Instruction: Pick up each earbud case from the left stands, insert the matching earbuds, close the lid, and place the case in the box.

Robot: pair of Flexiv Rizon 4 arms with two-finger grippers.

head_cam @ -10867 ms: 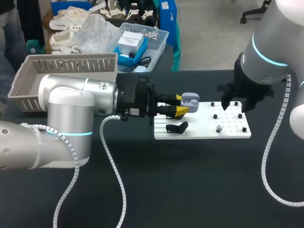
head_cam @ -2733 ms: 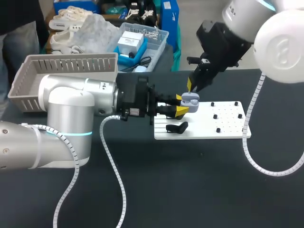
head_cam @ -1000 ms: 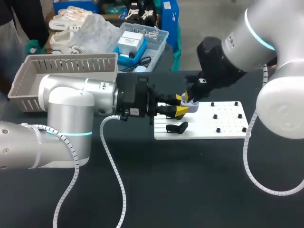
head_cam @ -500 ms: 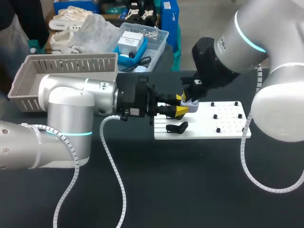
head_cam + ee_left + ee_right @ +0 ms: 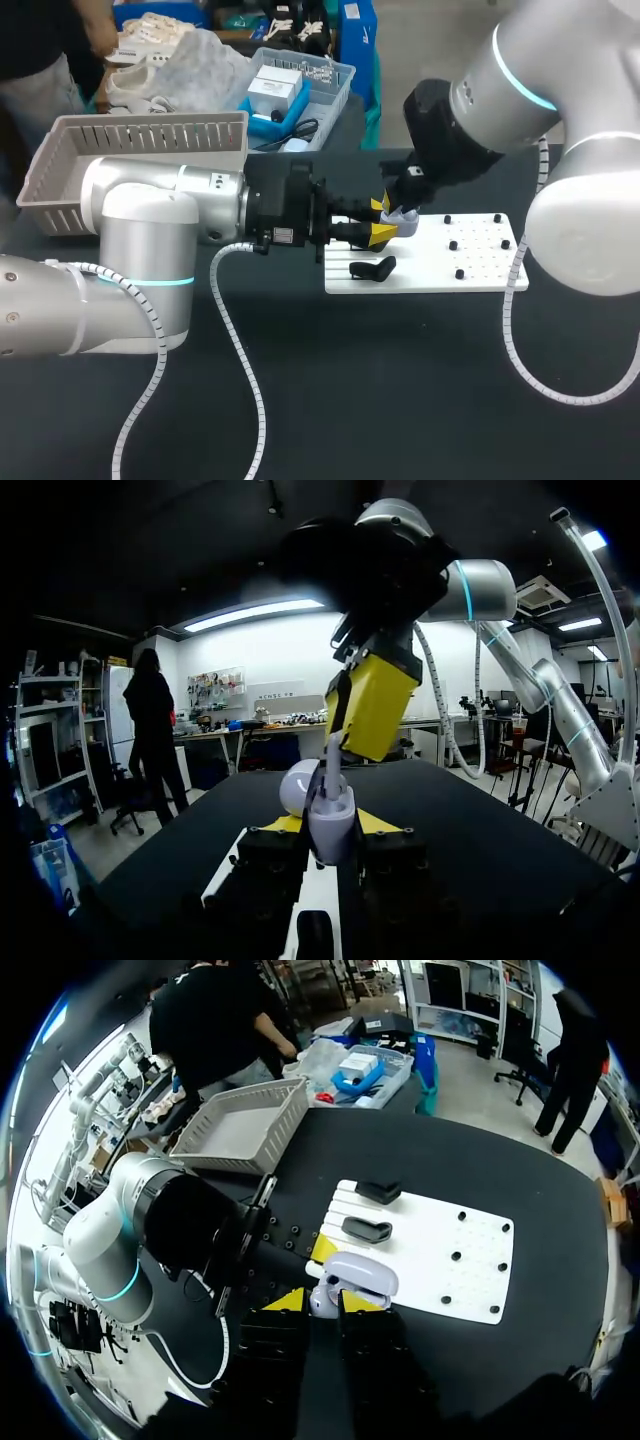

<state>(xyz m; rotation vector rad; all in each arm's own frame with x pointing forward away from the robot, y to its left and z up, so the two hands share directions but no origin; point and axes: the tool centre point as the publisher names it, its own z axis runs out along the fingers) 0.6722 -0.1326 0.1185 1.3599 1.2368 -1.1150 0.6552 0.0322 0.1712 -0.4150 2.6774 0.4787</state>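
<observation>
Lilac earbud case in left tool's grip

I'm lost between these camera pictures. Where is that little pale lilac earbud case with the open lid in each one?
Head view: the pale lilac earbud case is held in the left gripper, over the board's far edge.
Left wrist view: the case stands between that gripper's fingers.
Right wrist view: the case lies just ahead of the right gripper.
Shared landmark: the white pegged board beneath it.
</observation>
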